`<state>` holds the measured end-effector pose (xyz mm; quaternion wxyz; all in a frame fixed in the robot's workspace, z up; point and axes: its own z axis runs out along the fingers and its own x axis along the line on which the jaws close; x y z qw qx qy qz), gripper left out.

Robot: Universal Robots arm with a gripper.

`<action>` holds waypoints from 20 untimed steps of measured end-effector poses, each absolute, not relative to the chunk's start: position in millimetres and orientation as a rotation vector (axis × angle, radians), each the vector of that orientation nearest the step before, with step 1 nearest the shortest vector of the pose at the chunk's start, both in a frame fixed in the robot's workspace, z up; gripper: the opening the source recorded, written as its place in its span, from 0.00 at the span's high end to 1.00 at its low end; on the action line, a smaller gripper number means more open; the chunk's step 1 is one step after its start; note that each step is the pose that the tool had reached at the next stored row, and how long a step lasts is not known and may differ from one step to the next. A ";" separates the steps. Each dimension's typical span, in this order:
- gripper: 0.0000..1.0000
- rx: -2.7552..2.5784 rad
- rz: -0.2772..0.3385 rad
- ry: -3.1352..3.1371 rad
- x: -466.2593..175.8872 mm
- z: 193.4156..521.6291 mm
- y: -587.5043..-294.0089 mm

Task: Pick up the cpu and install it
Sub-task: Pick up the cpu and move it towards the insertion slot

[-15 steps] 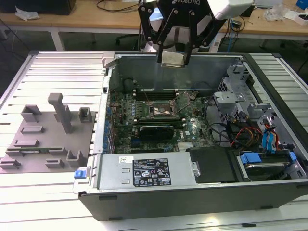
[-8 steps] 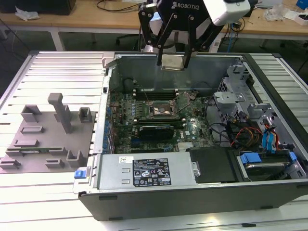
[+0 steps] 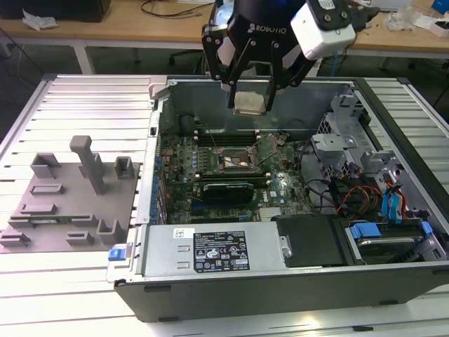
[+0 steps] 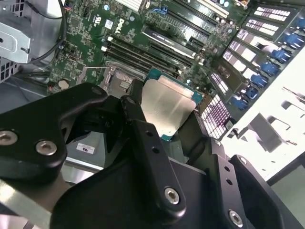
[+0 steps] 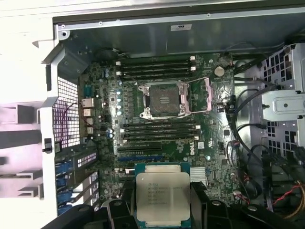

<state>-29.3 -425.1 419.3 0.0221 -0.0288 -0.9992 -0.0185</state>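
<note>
The cpu (image 3: 250,102), a flat square chip with a silvery top, hangs in my gripper (image 3: 251,91), which is shut on it above the open computer case. In the first wrist view the cpu (image 5: 163,197) shows its metal lid and green edge between the black fingers. The second wrist view has the cpu (image 4: 167,109) held at its sides by the fingers (image 4: 143,138). Below lies the motherboard (image 5: 209,143) with the silver-framed socket (image 5: 163,99) open and its retaining frame swung aside. In the exterior view the socket (image 3: 237,161) sits lower than the gripper, toward the case's middle.
Memory slots (image 5: 157,67) flank the socket. A power supply (image 3: 210,250) fills the case's front, drive bays and cables (image 3: 365,189) its exterior view's right. A grey fixture plate (image 3: 70,203) with posts lies on the slatted table at the exterior view's left.
</note>
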 end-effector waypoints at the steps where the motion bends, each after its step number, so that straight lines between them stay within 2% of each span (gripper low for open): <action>1: 0.45 -0.086 -0.057 -3.096 -29.4 417.3 -425.1; 20: 0.45 -0.029 -0.052 -3.107 -29.3 381.3 -424.8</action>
